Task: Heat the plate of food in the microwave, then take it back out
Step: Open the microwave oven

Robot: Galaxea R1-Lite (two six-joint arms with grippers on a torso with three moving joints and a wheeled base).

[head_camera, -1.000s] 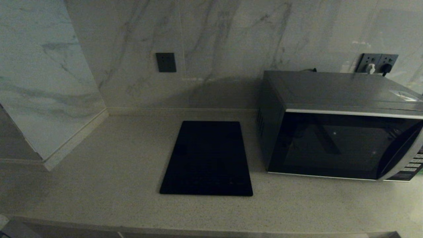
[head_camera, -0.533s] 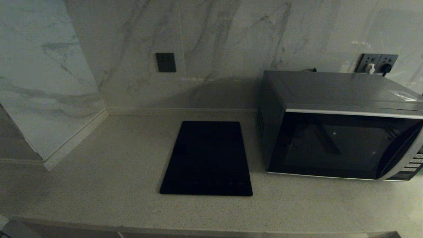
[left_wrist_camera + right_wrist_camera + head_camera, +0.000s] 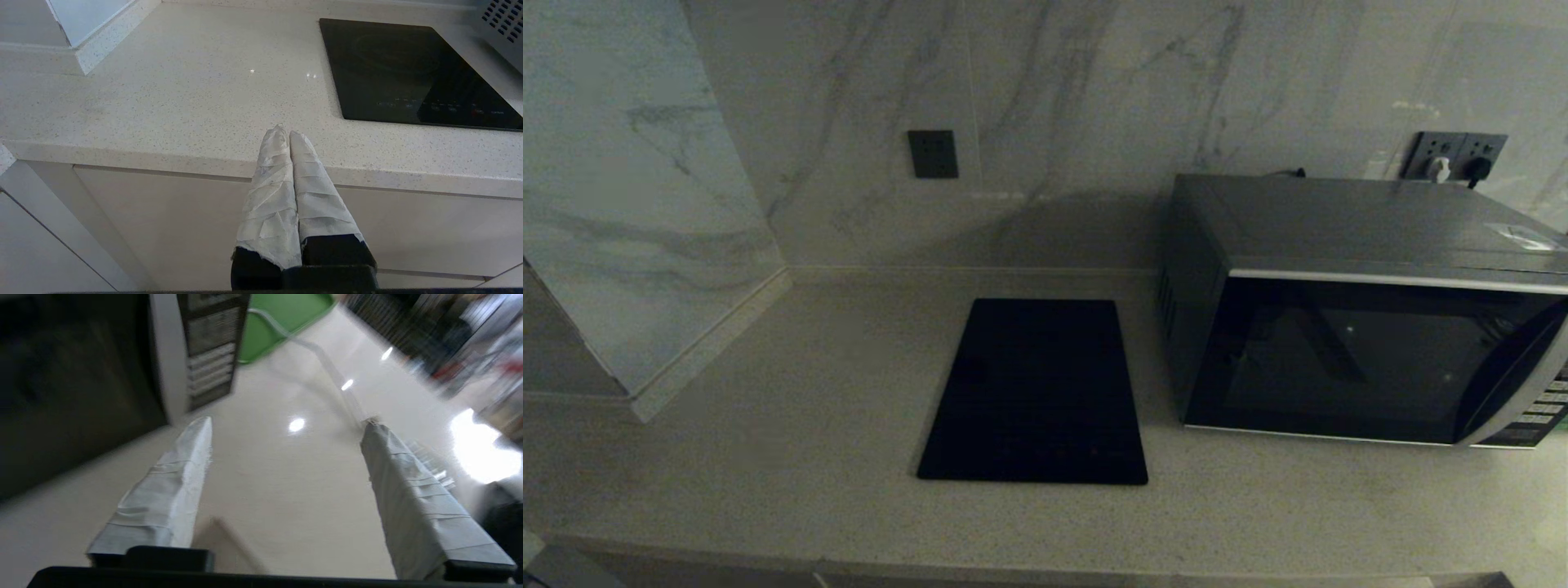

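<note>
Just microwave [image 3: 81,375] beside right gripper's [image 3: 286,424] wide-apart jaws.

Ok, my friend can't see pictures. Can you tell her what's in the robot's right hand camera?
The right gripper hangs open and empty over a pale countertop, its two white-wrapped fingers spread wide. Beyond them stands the microwave, with its dark door and button keypad, and a green tray lies past it.

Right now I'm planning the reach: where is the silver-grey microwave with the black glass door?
In the head view the silver-grey microwave stands on the speckled countertop at the right, door shut, just right of the flat black slab, below the wall sockets.
</note>
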